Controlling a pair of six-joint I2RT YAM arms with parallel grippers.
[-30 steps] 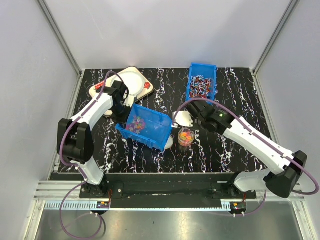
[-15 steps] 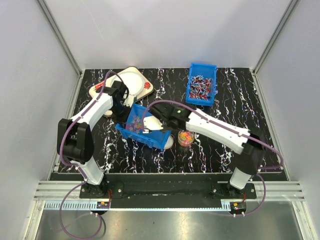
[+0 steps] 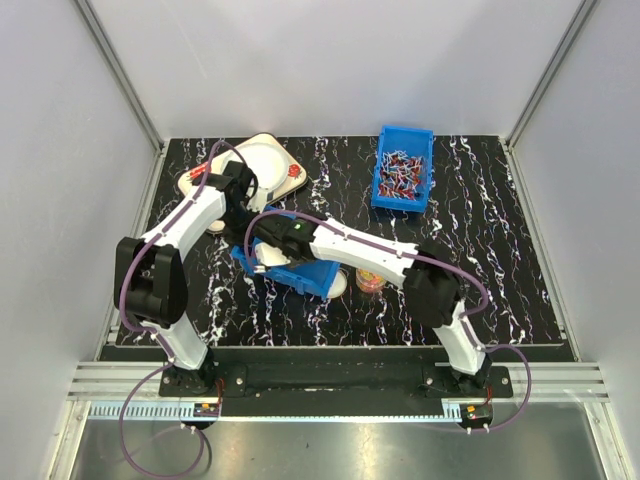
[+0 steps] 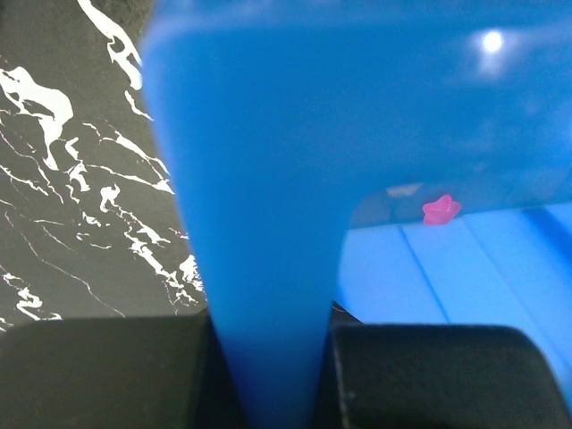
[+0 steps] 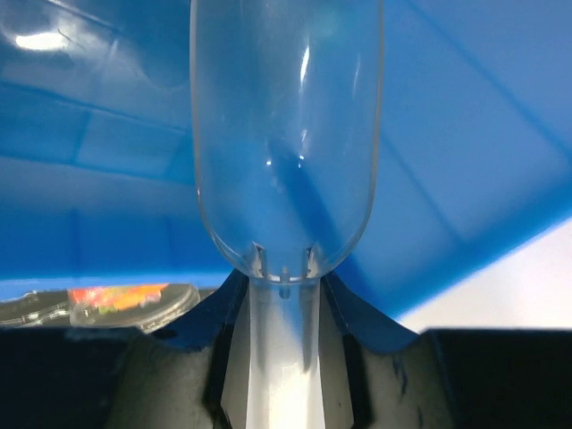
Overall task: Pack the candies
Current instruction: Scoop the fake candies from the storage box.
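The tilted blue bin [image 3: 305,272] sits at table centre, its candies mostly hidden under my right arm. My left gripper [image 3: 243,222] is shut on the bin's left wall [image 4: 268,223]; one pink candy [image 4: 440,209] shows inside. My right gripper [image 3: 268,250] is shut on the handle of a clear plastic scoop [image 5: 286,134], whose bowl looks empty and sits low inside the bin. A small clear cup with multicoloured candies [image 3: 368,283] stands right of the bin and also shows in the right wrist view [image 5: 125,299].
A second blue bin [image 3: 403,167] with longer wrapped sweets stands at the back right. A cream tray with a round white plate on it lies at the back left. A white lid [image 3: 339,286] lies beside the cup.
My right arm has swung left from beside the cup to over the blue bin, carrying the scoop into it. The left arm and the bin have not moved.
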